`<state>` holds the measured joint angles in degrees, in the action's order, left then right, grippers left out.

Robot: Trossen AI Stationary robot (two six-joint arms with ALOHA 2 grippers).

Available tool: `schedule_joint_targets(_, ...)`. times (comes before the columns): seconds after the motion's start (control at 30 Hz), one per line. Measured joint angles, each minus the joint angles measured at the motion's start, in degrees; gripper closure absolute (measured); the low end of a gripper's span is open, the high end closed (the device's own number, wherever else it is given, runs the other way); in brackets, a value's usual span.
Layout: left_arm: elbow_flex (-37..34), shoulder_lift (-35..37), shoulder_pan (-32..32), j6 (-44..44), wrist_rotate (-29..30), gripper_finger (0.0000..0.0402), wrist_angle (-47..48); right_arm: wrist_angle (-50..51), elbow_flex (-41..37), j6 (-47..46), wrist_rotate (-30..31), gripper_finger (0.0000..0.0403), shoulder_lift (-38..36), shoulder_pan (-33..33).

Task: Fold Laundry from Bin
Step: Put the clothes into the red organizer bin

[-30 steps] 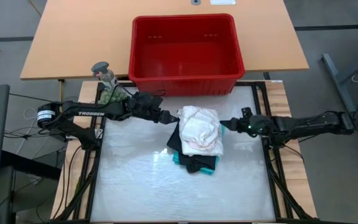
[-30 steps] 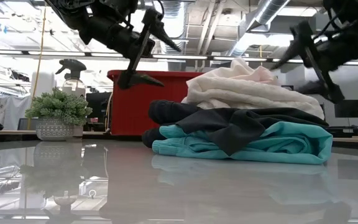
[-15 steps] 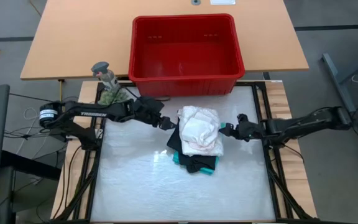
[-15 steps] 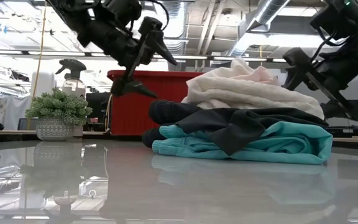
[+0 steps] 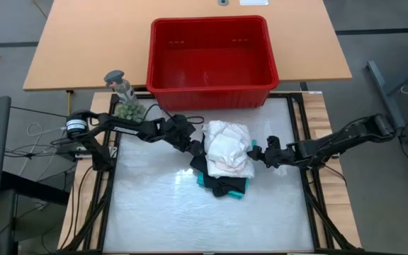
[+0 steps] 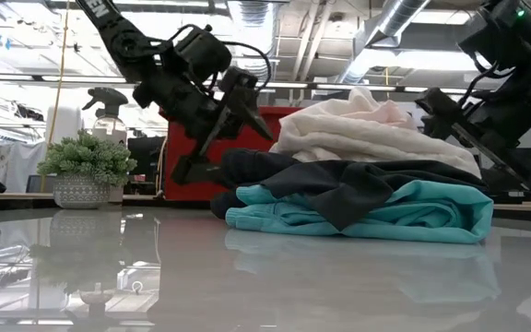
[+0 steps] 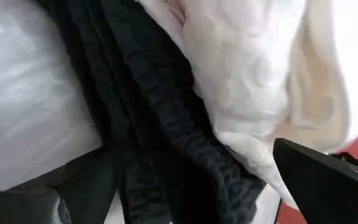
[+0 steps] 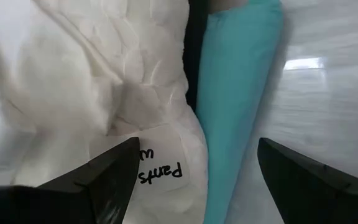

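Observation:
The laundry lies in one pile at the table's middle. A white garment (image 5: 229,147) is on top of a black one (image 6: 358,180), and a teal one (image 6: 404,217) is at the bottom. The red bin (image 5: 211,95) stands behind the pile with nothing showing inside. My left gripper (image 5: 193,146) is open at the pile's left edge, its fingers spanning the black and white cloth (image 7: 191,149). My right gripper (image 5: 256,152) is open at the pile's right edge, where white cloth with a handwritten label and the teal fold (image 8: 199,146) lie between its fingers. My left gripper stands slanting down at the pile's left edge; I cannot tell whether a finger touches the black cloth (image 7: 166,155). My right gripper stands slanting down at the right edge; I cannot tell whether it touches the white cloth (image 8: 160,168).
A spray bottle (image 5: 117,81) and a small potted plant (image 5: 128,110) stand at the table's far left corner, close behind the left arm. The glossy tabletop (image 5: 204,219) lies bare between the pile and the near edge.
Both grippers have sunk toward the table and closed in on the pile, the left one from the far left and the right one from the right. The right gripper has also rolled about its own line. Both have stayed open, and the pile has not moved.

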<state>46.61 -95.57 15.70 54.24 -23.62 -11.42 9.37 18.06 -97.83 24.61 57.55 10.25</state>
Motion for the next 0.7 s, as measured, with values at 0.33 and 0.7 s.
schedule_joint_targets(0.33,0.0,-11.0,-3.4,9.2,-4.6,0.0003,-18.3,-8.2,0.0,-0.3,-1.0,0.0052,9.2,0.0)
schedule_joint_targets(0.7,0.1,-19.3,-4.2,19.1,-8.1,0.0031,-33.7,-29.9,0.1,5.4,-9.2,0.0115,25.1,-6.6)
